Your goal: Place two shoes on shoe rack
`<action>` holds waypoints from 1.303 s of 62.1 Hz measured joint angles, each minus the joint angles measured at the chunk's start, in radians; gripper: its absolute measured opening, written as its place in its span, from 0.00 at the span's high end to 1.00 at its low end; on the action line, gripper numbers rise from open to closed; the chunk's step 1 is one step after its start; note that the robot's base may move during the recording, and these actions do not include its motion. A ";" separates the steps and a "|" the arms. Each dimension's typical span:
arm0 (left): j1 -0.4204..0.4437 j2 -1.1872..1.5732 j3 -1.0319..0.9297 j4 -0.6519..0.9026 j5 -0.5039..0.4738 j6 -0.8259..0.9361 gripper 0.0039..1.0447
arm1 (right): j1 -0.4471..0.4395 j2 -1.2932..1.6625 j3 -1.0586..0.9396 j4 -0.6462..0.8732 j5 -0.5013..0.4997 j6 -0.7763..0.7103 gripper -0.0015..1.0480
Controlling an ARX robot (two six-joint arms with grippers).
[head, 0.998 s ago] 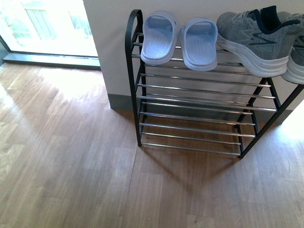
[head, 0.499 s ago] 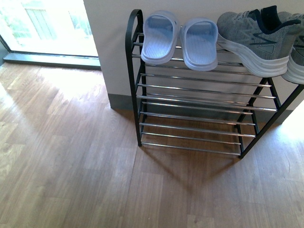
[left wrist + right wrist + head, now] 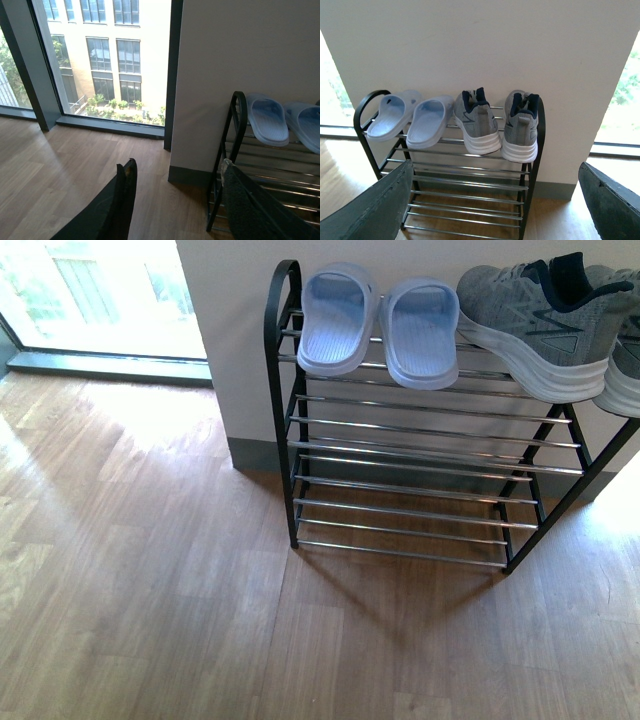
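Both grey sneakers point(image 3: 495, 125) and both blue slides point(image 3: 410, 120) sit on the shoe rack's point(image 3: 400, 455) top tier, toward twelve o'clock, heels outward for easy retrieval. Left gripper point(image 3: 175, 200) and right gripper point(image 3: 495, 210) stand spread, empty, backed clear.

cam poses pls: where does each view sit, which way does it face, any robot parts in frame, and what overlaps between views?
Front: on the body, looking down at the floor and the shoe rack; no arm shows.
Left wrist: low beside the rack's slide end, facing the window and wall; left gripper fingers frame the bottom, spread apart.
Right wrist: facing the rack head-on, level with its top tier; right gripper fingers in both lower corners.
Shared: all three show the blue slides on the top tier; front and right wrist also the grey sneakers.
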 joint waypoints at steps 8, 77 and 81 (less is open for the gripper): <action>0.000 0.000 0.000 0.000 0.000 0.000 0.23 | 0.000 0.000 0.000 0.000 0.000 0.000 0.09; 0.000 0.000 0.000 0.000 0.000 0.002 0.09 | 0.000 0.000 0.000 0.000 0.000 0.000 0.09; 0.000 0.000 0.000 0.000 0.000 0.002 0.09 | 0.000 0.000 0.000 0.000 0.000 0.000 0.09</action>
